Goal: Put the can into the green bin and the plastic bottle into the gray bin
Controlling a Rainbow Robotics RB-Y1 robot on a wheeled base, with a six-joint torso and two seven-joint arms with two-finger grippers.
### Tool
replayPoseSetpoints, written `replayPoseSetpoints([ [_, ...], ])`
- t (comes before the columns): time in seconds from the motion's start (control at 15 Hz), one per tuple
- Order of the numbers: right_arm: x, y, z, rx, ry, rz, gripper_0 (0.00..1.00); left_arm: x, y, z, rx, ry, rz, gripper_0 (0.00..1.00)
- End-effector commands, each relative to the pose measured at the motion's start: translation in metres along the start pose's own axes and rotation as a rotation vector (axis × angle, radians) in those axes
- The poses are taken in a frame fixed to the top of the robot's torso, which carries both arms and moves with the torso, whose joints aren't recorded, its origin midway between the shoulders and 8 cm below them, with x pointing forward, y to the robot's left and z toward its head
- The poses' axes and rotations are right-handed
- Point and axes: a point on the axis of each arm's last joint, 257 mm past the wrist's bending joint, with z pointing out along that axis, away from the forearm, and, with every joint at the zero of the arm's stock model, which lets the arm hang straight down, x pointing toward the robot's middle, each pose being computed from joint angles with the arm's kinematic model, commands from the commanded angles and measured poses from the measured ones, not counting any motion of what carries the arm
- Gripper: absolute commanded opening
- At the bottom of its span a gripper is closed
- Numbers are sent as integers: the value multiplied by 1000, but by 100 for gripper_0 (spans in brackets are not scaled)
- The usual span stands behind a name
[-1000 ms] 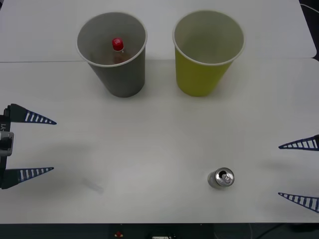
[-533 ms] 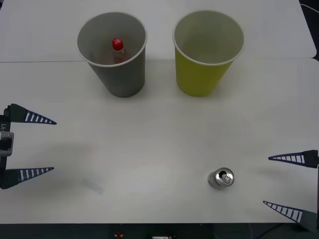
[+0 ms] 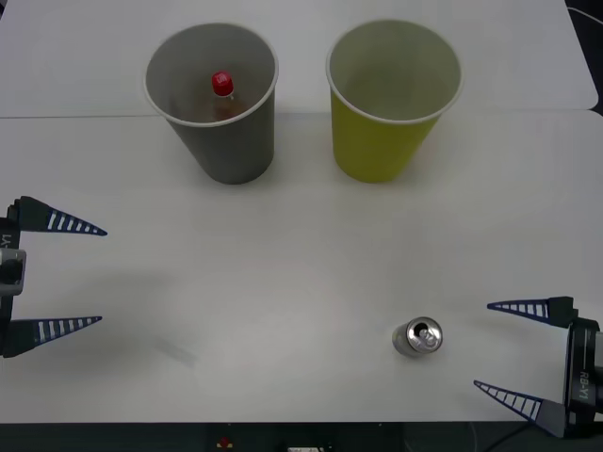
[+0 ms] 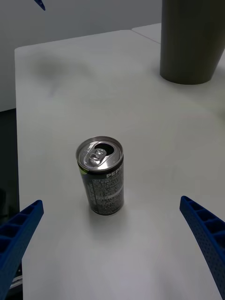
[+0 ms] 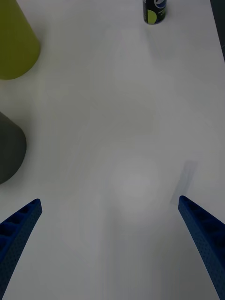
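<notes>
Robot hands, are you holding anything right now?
Nothing is held. The right gripper is open beside the can; the left gripper is open too.

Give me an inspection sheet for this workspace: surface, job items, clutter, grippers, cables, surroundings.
Surface: white table, with a seam near the cups.
Can: upright, on the table near the front edge.
Plastic bottle: inside the gray bin.
Green bin: upright, beside the gray bin, nothing seen inside.
Clutter: nothing seen.
Left gripper: open, at the table's left edge.
Right gripper: open, beside the can, not touching.
Cables: thin ones beyond the table's front edge and at the top right corner.
Surroundings: dark area beyond the table, with a small red item past the front edge.
</notes>
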Motion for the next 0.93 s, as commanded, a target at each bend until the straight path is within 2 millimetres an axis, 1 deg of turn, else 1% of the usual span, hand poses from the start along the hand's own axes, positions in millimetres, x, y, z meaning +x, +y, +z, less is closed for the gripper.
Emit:
replayPoseSetpoints([
  [0.07, 7, 1, 12, 2, -48, 21, 100, 0, 0, 0, 0, 0, 0, 100],
  [0.13, 12, 2, 18, 1, -65, 34, 100, 0, 0, 0, 0, 0, 0, 100],
  [0.6, 26, 1, 56, -5, -141, 75, 100, 0, 0, 0, 0, 0, 0, 100],
  [0.93, 27, 3, 92, -18, -180, 86, 100, 0, 0, 0, 0, 0, 0, 100],
])
